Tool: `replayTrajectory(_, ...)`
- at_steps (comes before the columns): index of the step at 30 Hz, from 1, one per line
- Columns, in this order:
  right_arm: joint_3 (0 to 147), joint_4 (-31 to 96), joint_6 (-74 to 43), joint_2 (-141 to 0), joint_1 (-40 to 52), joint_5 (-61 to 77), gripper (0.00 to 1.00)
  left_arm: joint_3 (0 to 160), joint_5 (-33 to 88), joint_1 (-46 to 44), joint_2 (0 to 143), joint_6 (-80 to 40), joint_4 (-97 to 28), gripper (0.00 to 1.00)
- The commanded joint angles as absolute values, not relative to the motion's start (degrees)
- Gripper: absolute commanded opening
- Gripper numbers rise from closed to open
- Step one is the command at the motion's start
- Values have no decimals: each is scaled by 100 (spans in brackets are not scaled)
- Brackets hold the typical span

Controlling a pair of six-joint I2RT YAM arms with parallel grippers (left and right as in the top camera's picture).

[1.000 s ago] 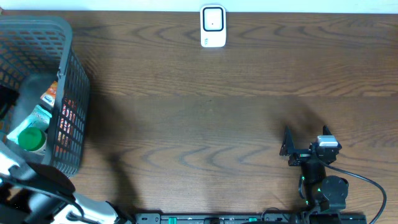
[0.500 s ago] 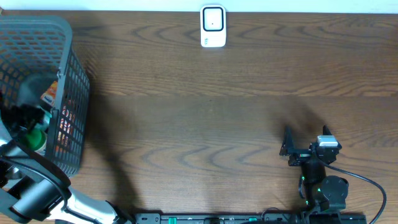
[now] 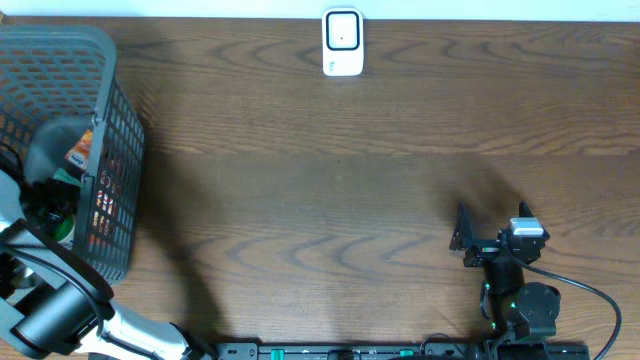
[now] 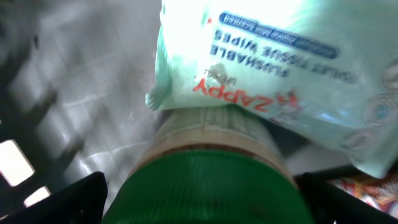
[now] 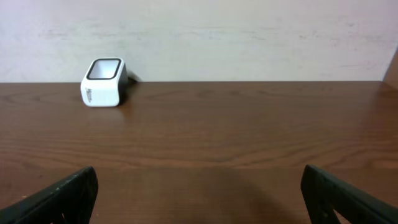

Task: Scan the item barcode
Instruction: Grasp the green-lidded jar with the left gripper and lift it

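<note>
My left gripper (image 3: 45, 203) reaches down into the grey mesh basket (image 3: 112, 110) at the table's left end. In the left wrist view its fingers (image 4: 68, 200) stand open on either side of the green ribbed lid (image 4: 205, 186) of a beige-labelled jar; contact cannot be made out. A pale green pack of flushable wipes (image 4: 280, 68) lies against the jar's far side. The white barcode scanner (image 3: 342, 42) stands at the back edge of the table, and the right wrist view has the scanner (image 5: 104, 82) at far left. My right gripper (image 3: 490, 224) rests open and empty at the front right.
Red and orange packets (image 3: 98, 195) lie inside the basket against its mesh wall. Bare brown wood stretches between the basket, the scanner and the right arm. A pale wall (image 5: 199, 31) rises behind the table's back edge.
The left arm has pushed further into the basket, and its dark gripper now covers most of the green lid seen from overhead. The right arm has not moved.
</note>
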State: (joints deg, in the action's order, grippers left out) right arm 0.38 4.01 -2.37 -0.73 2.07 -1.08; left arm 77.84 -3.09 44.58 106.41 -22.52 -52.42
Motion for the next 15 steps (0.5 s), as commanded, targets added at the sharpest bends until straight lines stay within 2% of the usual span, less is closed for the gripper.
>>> replayTrajectory(1, 32, 414, -294, -54, 268, -139, 99, 7623, -388, 4484, 10652, -2329, -5168, 98)
replayTrajectory(3, 32, 414, -294, -54, 268, -139, 99, 7625, -390, 4484, 10641, -2329, -5151, 99)
replayTrajectory(8, 32, 414, -294, -54, 268, -141, 99, 7634, -395, 4484, 10602, -2324, -5155, 75)
replayTrajectory(12, 32, 414, -294, -54, 268, -139, 99, 7762, -414, 4484, 10433, -2324, -5264, 65)
replayTrajectory(15, 32, 414, -294, -54, 268, -141, 99, 7957, -414, 4484, 10151, -2324, -5384, 63)
